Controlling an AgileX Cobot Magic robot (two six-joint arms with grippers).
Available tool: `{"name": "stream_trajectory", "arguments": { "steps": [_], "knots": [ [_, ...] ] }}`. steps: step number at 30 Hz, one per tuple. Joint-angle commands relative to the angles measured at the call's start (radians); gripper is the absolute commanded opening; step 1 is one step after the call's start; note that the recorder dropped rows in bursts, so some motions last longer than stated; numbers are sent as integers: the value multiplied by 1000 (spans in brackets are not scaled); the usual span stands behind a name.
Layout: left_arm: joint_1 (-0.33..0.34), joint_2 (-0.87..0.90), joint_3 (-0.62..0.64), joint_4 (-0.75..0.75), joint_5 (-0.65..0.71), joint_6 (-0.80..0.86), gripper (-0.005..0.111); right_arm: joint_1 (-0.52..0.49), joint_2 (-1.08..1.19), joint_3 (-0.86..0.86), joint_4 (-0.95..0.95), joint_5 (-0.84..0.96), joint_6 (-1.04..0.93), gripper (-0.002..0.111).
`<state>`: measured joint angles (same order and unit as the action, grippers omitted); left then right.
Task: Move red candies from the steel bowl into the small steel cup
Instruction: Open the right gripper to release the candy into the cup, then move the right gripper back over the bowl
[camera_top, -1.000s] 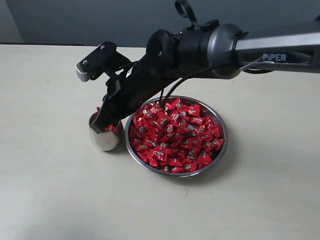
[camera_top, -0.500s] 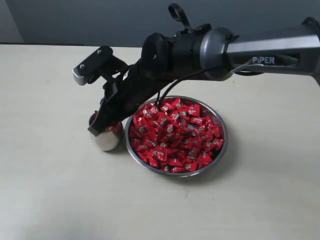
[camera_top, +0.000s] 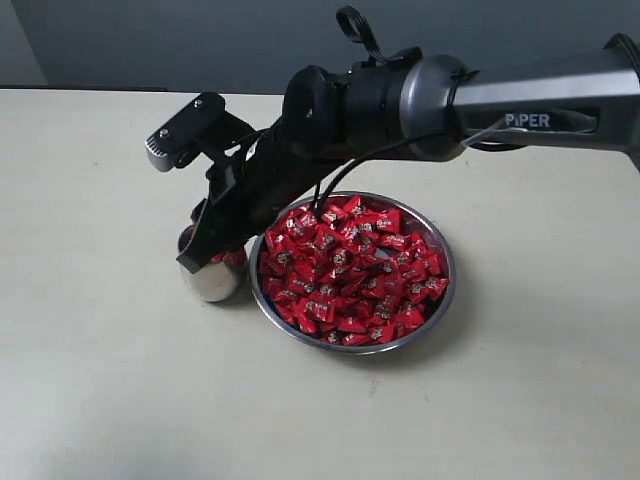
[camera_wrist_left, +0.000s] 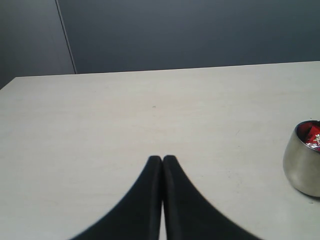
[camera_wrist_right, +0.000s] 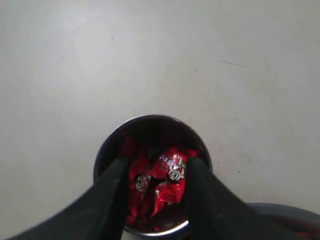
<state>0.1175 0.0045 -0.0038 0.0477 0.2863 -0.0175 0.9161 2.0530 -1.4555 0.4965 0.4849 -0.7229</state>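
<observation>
I read this as the drop step; my right gripper (camera_wrist_right: 157, 166) hangs over the mouth of the small steel cup (camera_top: 210, 282) with its jaws parted and nothing pinched between them; the wrist view looks straight down between the 2 fingers onto several red wrappers (camera_wrist_right: 160, 182) lying inside the cup. The cup stands upright just beside the steel bowl (camera_top: 451, 275), on the left side of it in the exterior view; I cannot tell whether the 2 rims touch. The bowl is heaped with red candies (camera_top: 350, 270), so I judge most of the job is left.

The next move, as I see it, calls for lifting clear of the cup without clipping its rim, swinging across to the bowl and coming down with the jaws wide onto 1 candy near the top of the heap; the wrappers look slick and overlap, so a grab could slip or drag a neighbour.

My left gripper (camera_wrist_left: 162, 160) is pressed closed on nothing, over bare table (camera_top: 100, 380), with the cup off to one side of it; it stands well clear. Only the right arm (camera_top: 540, 95) crosses above the bowl.
</observation>
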Motion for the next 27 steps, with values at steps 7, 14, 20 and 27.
{"name": "stream_trajectory", "arguments": {
  "steps": [7,14,20,27],
  "knots": [
    [1,-4,4,-3,-2,-2,0,-8,-181,41,-234,1,205,-1],
    [1,-4,4,-3,-2,-2,0,-120,-292,278,-248,-98,226,-1],
    [1,-4,4,-3,-2,-2,0,-155,-292,304,-270,-165,224,-1],
    [1,-4,4,-3,-2,-2,0,-159,-242,278,-265,-185,197,-1]
  ]
}}
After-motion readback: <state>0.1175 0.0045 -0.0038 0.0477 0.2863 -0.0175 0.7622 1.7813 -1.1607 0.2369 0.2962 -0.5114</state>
